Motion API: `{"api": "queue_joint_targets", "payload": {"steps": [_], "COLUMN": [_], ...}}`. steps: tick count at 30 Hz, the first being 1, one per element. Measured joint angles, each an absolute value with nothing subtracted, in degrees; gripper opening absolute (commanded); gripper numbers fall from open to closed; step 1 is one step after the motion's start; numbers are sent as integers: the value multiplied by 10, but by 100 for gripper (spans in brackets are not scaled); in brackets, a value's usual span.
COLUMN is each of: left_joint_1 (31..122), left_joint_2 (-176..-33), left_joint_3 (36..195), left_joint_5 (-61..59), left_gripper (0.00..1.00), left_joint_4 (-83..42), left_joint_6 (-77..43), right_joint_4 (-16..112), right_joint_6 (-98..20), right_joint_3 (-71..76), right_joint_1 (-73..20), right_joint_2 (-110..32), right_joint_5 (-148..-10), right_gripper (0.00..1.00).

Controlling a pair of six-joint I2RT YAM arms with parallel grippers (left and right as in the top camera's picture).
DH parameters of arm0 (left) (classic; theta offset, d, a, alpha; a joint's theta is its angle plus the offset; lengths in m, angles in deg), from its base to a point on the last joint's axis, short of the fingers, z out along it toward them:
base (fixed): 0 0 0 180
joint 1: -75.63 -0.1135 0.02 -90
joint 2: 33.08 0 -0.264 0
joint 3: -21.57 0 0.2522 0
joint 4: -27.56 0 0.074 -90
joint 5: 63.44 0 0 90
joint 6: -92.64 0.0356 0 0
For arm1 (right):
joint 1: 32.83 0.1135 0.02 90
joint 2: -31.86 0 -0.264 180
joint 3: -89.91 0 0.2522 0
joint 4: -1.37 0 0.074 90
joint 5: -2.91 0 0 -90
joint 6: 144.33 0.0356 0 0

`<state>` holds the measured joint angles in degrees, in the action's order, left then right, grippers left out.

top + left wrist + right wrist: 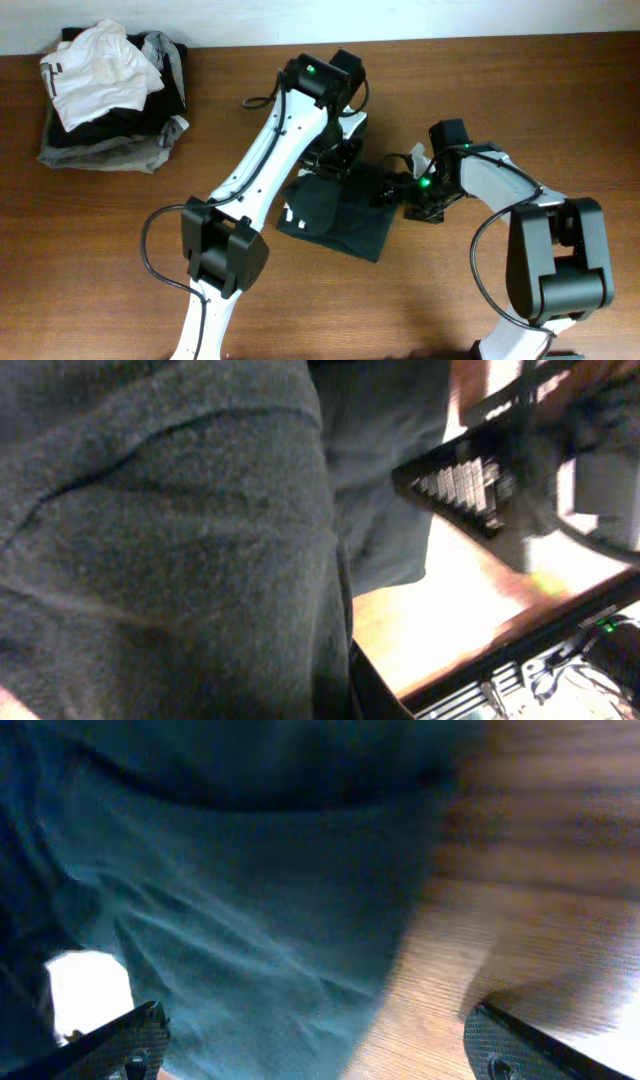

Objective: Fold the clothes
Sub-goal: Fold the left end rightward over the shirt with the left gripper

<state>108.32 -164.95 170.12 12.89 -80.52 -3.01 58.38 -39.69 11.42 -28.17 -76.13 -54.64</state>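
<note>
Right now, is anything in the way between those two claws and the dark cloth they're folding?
Nothing visible. The left claw and right claw are both right at the dark cloth; the clothes pile lies well apart.

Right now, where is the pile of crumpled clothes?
In the overhead view, the pile of clothes sits at the far-left corner of the table, apart from the dark garment at centre.

**Dark shirt between two arms**

A dark shirt [335, 215] lies rumpled mid-table [100, 250]. The left gripper [335, 158] sits at its upper edge and the right gripper [397, 190] at its right edge. A heap of clothes [110, 95] sits well apart in the far-left corner.
</note>
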Motion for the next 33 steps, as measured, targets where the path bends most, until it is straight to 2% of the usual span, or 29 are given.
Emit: {"api": "queue_joint_targets", "payload": {"steps": [4, 11, 12, 13, 19, 20, 21, 22, 29, 33], "left_joint_1": [1083, 1098, 1105, 1114, 1138, 1137, 1133, 1124, 977, 975], "left_joint_2": [-1650, -1649, -1649, -1649, -1649, -1649, -1649, -1649, -1633, -1668], "left_joint_3": [1631, 1601, 1601, 1601, 1601, 1605, 1611, 1624, 1667, 1668], "left_joint_5": [96, 61, 58, 55, 18, 20, 25, 33, 73, 73], "left_gripper": [18, 18, 19, 31, 35, 39, 71, 99, 99, 99], "left_joint_4": [-750, -711, -709, -709, -721, -725, -727, -731, -714, -657], "left_joint_6": [-30, -30, -30, -30, 1, 2, 2, 0, -26, -69], "right_joint_4": [640, 646, 648, 649, 648, 648, 652, 658, 672, 679], "right_joint_6": [-417, -426, -426, -426, -427, -427, -427, -428, -446, -458], "right_joint_3": [50, 32, 32, 32, 32, 32, 32, 32, 32, 31], "right_joint_1": [-319, -364, -368, -369, -387, -396, -407, -421, -476, -475], "right_joint_2": [-771, -771, -771, -771, -771, -771, -771, -771, -771, -771], "right_joint_5": [-546, -539, -539, -539, -535, -535, -535, -534, -523, -520], "right_gripper": [99, 99, 99, 99, 99, 99, 99, 99, 99, 99]}}
